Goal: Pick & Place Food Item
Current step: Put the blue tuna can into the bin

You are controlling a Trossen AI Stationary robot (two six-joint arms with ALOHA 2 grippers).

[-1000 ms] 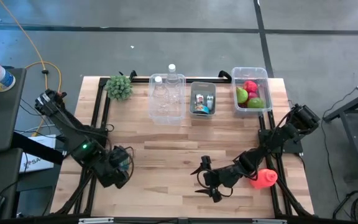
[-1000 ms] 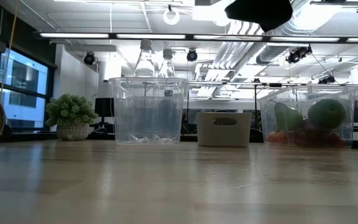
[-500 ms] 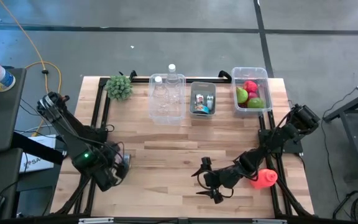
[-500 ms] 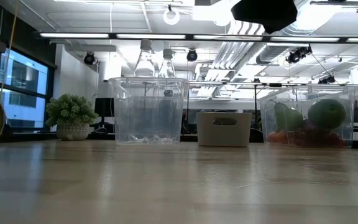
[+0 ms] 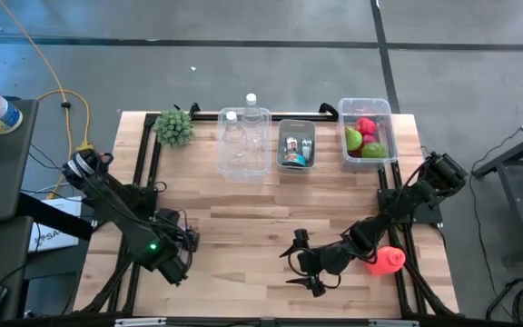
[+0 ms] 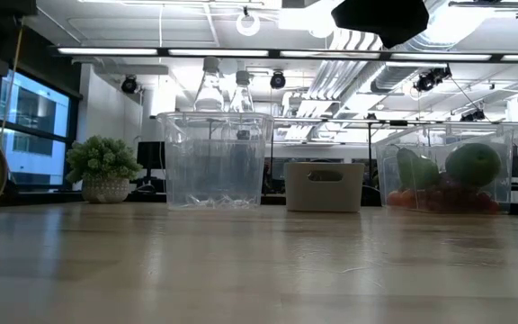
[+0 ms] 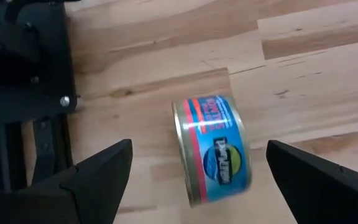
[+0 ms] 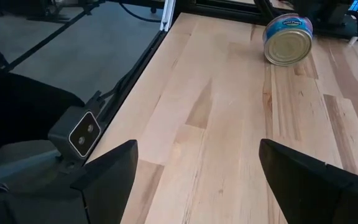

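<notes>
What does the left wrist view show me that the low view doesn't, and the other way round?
Left wrist only: the can's blue and red label, the can lying on its side between the open left gripper fingers. Low only: the clear bin, fruit bin, small plant. Both: the can, cut off in the low view, and the wooden table.

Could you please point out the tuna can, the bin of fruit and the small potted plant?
tuna can (image 7: 219, 152), left wrist view, on its blue printed side wall.
bin of fruit (image 5: 342, 123), high view, on its clear left rim.
potted plant (image 5: 174, 127), high view, on the green foliage.
</notes>
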